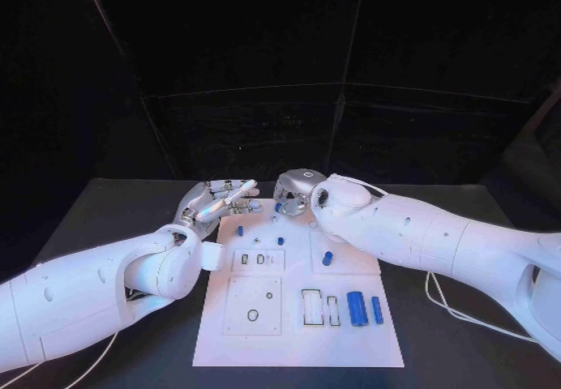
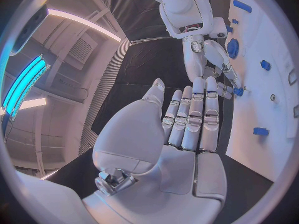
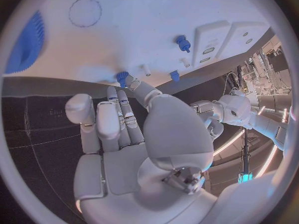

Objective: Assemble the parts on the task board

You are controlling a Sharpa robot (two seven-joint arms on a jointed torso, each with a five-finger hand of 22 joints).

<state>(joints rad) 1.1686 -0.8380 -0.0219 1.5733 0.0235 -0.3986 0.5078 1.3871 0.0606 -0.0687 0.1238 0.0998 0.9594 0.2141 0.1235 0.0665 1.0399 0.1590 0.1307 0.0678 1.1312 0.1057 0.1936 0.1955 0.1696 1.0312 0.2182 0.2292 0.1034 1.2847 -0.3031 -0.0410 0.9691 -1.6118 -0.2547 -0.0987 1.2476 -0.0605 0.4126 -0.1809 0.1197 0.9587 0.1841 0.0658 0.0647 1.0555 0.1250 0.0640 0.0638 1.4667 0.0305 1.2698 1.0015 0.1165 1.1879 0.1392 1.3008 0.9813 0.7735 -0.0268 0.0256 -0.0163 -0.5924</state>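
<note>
The white task board (image 1: 298, 340) lies in the middle of the black table. My right hand (image 1: 295, 197) is over the board's far edge and reaches for a small blue part (image 3: 121, 77) with thumb and a finger; the same part (image 2: 238, 91) is seen at its fingertips from the left wrist. I cannot tell whether the part is seated in the board. My left hand (image 1: 217, 202) hovers at the board's far left corner with its fingers (image 2: 194, 112) straight and apart, holding nothing. Blue pegs (image 1: 282, 241) stand in the board's far half.
Two blue cylinders (image 1: 357, 309) lie at the board's near right beside rectangular slots (image 1: 314, 307). A loose blue piece (image 1: 327, 258) lies mid-board. A blue gear-like part (image 3: 28, 42) sits on the board near my right hand. Black table surrounds the board.
</note>
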